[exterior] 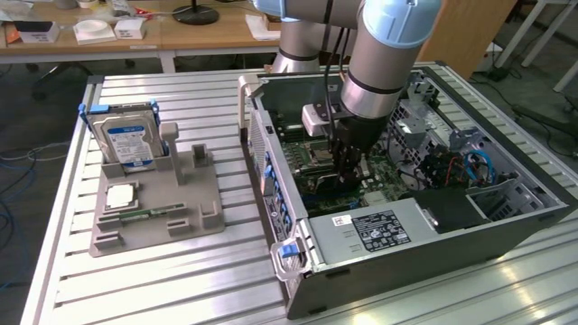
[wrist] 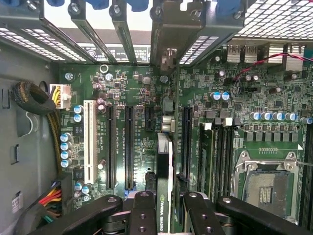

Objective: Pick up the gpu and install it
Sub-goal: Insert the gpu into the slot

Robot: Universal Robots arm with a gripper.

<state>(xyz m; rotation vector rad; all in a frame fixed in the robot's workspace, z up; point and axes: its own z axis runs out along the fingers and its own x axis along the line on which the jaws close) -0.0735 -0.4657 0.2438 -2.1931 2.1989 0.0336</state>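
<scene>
**Q:** Where's the gripper?

**Me:** My arm is reaching down into the open computer case point(exterior: 424, 223) on the slatted metal table point(exterior: 181, 284). The gripper point(exterior: 350, 177) is low over the motherboard point(exterior: 325, 186), about mid-case. In the wrist view the two black fingers point(wrist: 142, 215) sit either side of a thin card edge.

**Q:** Clamped on something?

**Me:** Yes, partly closed and clamped on the gpu point(wrist: 165, 186). I see it edge-on between the fingers, green board edge with a printed label, running straight away from the camera toward the metal slot covers point(wrist: 122, 29) at the case's rear wall.

**Q:** Seated in a slot?

**Me:** Can't tell. It's lined up along the board between the black expansion slots point(wrist: 129, 147) and the longer black slot point(wrist: 186, 142); contact isn't visible.

**Q:** What else in the case?

**Me:** White slot point(wrist: 89, 142) near the power-cable bundle point(wrist: 49, 196), memory slots point(wrist: 220, 156), empty CPU socket point(wrist: 266, 188). Labelled power supply point(exterior: 380, 230) at the case's rear corner.

**Q:** On the table?

**Me:** Grey parts holder point(exterior: 158, 210) near the table's far-left area in the exterior view, well apart from the case. Blue-labelled hard drive point(exterior: 126, 139) upright at its back edge, a small green memory stick point(exterior: 145, 215) lying flat near its front.
</scene>
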